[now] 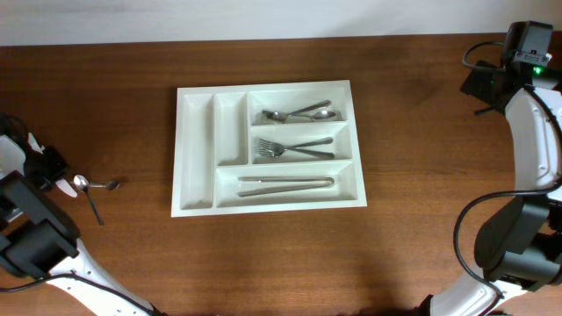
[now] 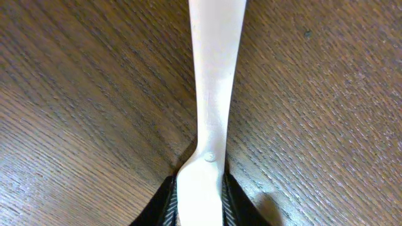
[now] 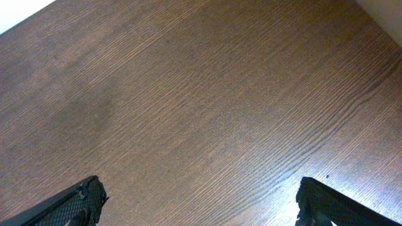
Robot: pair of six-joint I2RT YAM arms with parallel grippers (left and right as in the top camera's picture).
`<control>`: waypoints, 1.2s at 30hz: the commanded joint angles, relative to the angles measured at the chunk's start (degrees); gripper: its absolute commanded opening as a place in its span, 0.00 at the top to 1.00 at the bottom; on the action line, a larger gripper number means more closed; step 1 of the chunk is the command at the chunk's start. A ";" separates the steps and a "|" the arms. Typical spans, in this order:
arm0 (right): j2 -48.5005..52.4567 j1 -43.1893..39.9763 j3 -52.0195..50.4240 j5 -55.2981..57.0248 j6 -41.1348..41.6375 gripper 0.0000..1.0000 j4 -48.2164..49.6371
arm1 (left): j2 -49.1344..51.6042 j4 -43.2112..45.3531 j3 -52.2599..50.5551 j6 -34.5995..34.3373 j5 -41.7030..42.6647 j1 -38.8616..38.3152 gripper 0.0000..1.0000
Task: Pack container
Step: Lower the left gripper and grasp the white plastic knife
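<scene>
Two claws are mine, one at each edge of the desk (image 1: 421, 114), and I start at the far left of the overhead frame. My left claw (image 2: 200, 210) sits low over the wood there, narrowed on a white plastic utensil (image 2: 210, 75). In the left wrist view its dark fingers (image 2: 164, 204) press against both sides of the flat white blade at the bottom of the frame. The handle runs straight up and out of the top edge, close over the grain. The utensil is a knife, since its working end is partly in view between the fingers.

Just right of that claw, in the overhead view, a metal spoon (image 1: 90, 200) lies on the desk with its bowl toward the top and its handle slanting down to the right. A second, shorter metal piece (image 1: 109, 185) lies just beside the bowl.

Well apart from these, at the middle of the frame, the container (image 1: 198, 149) rests flat on the desk, its two narrow upright compartments on the left side. Its upper right compartment holds spoons (image 1: 299, 113), and the one below holds forks (image 1: 294, 149). The long bottom compartment holds slim metal pieces (image 1: 285, 184) laid lengthwise.

At the far right my right claw (image 3: 201, 207) stands wide, gripping nothing. Its two fingers (image 3: 78, 201) show at the bottom corners of the right wrist view, with only brown wood between them.
</scene>
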 commanded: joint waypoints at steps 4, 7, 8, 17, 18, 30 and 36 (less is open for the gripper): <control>-0.20 -0.15 0.35 0.13 0.07 0.01 0.02 | 7.34 1.07 -4.52 -0.15 4.44 0.00 0.97; -0.20 -0.15 0.35 0.13 0.07 0.01 0.02 | 7.34 1.88 -4.52 -0.15 6.29 0.02 0.98; -0.20 -0.15 0.35 0.13 0.07 0.01 0.02 | 7.34 2.38 -4.52 -0.13 7.04 0.00 0.98; -0.20 -0.15 0.35 0.13 0.07 0.01 0.02 | 7.34 5.44 -4.20 -0.13 13.14 -0.04 0.98; -0.20 -0.15 0.35 0.13 0.07 0.01 0.02 | 7.34 5.53 -3.98 -0.15 13.86 -0.09 0.98; -0.20 -0.15 0.35 0.13 0.07 0.01 0.02 | 7.34 6.23 2.16 -0.13 16.90 -0.15 0.98; -0.20 -0.15 0.35 0.13 0.07 0.01 0.02 | 7.34 6.10 7.02 -0.13 19.21 -0.26 0.98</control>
